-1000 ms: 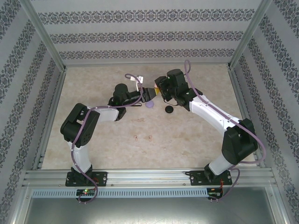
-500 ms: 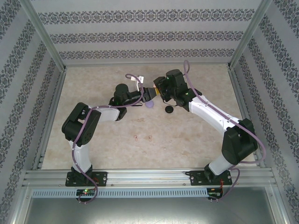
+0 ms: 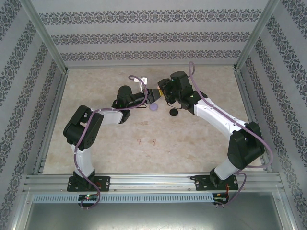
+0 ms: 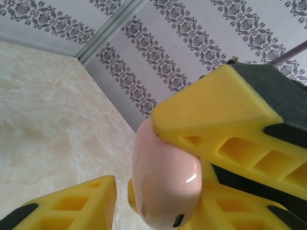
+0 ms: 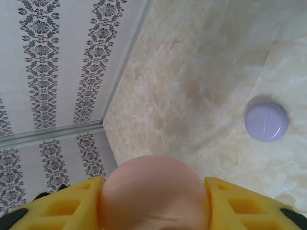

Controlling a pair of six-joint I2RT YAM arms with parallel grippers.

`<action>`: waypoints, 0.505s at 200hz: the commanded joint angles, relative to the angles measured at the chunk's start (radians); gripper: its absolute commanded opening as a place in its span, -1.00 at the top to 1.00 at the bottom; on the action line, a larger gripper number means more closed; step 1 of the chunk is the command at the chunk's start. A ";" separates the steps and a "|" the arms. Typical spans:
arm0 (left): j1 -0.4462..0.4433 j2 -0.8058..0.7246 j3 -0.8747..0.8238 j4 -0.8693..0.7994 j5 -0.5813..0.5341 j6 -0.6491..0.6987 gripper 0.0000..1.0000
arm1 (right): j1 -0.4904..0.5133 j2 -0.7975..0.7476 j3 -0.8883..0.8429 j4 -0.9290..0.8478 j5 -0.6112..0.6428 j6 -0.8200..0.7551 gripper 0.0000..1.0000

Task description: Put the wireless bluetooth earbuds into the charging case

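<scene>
Got the pink charging case [image 4: 165, 184] pinched in the right gripper [image 5: 154, 203], jaws partway apart with a yellow finger on each side. Can see the left gripper [image 3: 152, 96] set narrow around the same case, with a sliver of gap at one finger, so no grip. Spotted two pinkish-tan earbuds [image 3: 139, 141] on the table [image 3: 96, 86] near the arm bases, well apart from both grippers. Also a light purple case [image 5: 266, 122] and a black case [image 3: 173, 112] nearby.

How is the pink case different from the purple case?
The pink case is up in the air, pinched in the right gripper. The purple case lies flat on the table with nothing touching it. The pink case is pinkish-tan, while the purple case is pale lilac. Both are smooth, round and closed.
</scene>
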 commanded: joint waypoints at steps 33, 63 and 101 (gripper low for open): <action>-0.010 -0.013 0.031 0.043 -0.026 0.006 0.12 | 0.006 -0.018 -0.015 0.023 -0.010 0.004 0.32; -0.008 -0.016 0.028 0.046 -0.032 0.008 0.31 | 0.006 -0.017 -0.016 0.022 -0.012 0.004 0.32; -0.008 -0.016 0.032 0.043 -0.031 0.010 0.57 | 0.005 -0.021 -0.019 0.028 -0.009 0.006 0.32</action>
